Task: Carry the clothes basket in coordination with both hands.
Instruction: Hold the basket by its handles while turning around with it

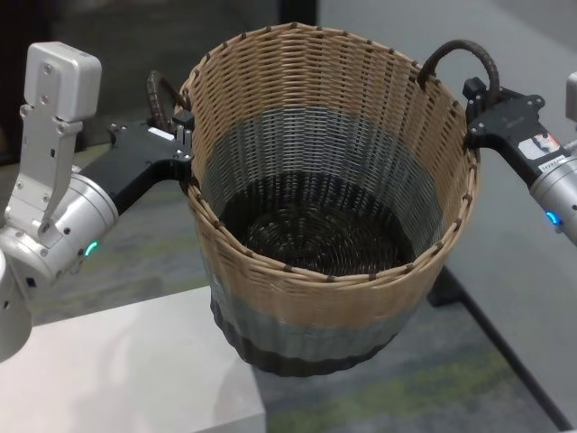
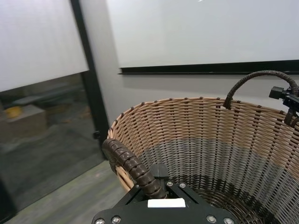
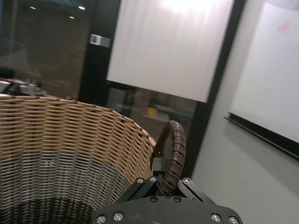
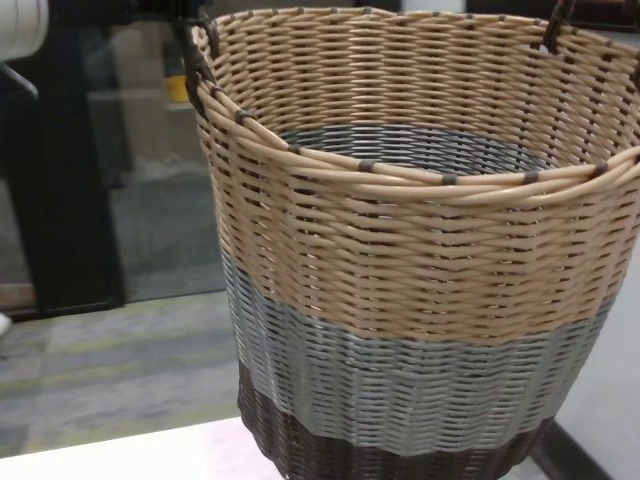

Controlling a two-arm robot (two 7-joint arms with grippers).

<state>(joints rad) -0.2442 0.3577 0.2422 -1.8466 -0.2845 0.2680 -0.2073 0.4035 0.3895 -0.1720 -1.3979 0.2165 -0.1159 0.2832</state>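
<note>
1. Clothes basket (image 1: 329,207) is held between both arms, its dark base past the corner of the white table (image 1: 126,370), above the grey-green floor (image 1: 469,379).
2. Left gripper (image 1: 183,135) is clamped on the left loop handle (image 2: 131,163) at the rim.
3. Right gripper (image 1: 475,108) grips the right loop handle (image 3: 174,149), fingers closed around it.
4. Basket sits upright, tilted slightly; inside is empty.
5. Chest view: basket wall fills the frame, base just over the table edge (image 4: 150,450).
</note>
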